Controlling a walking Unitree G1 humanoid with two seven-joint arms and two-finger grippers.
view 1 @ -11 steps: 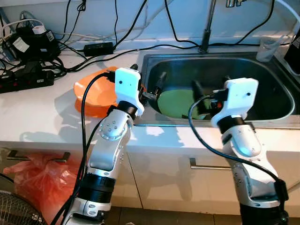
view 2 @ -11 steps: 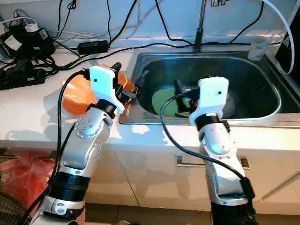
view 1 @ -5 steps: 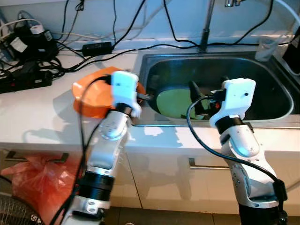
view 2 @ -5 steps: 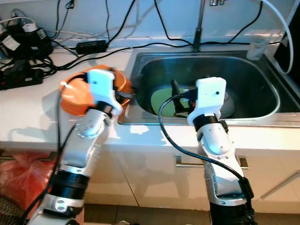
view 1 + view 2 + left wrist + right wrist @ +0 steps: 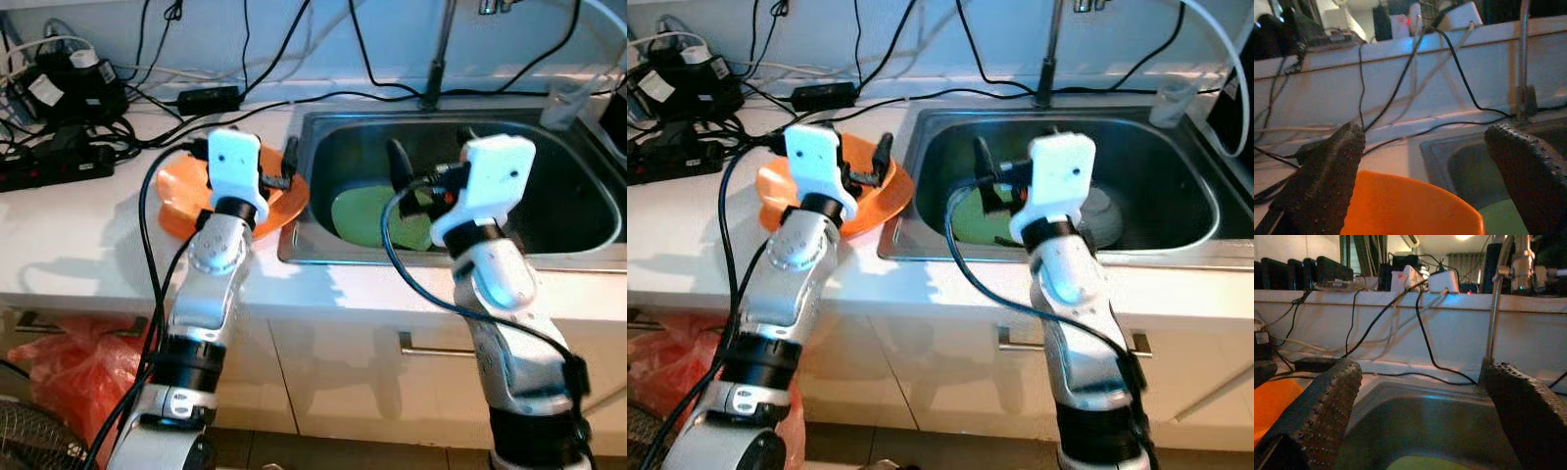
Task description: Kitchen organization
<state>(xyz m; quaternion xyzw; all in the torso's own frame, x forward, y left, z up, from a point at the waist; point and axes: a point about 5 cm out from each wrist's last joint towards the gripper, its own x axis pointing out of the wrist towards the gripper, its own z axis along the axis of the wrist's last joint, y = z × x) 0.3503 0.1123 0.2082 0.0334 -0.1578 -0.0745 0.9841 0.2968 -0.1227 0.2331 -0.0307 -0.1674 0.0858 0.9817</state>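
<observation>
Your sink [image 5: 588, 171] still holds the green plate [image 5: 377, 217], so it waits for clearing; the orange bowl [image 5: 186, 201] sits on the desk [image 5: 78, 245] beside it; left gripper [image 5: 277, 168] hovers wide over the bowl's rim, right gripper [image 5: 416, 176] wide above the plate.

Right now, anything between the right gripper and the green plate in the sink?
Nothing visible. The right gripper hangs open over the sink, and the green plate lies below it on the basin floor with no object in between.
</observation>
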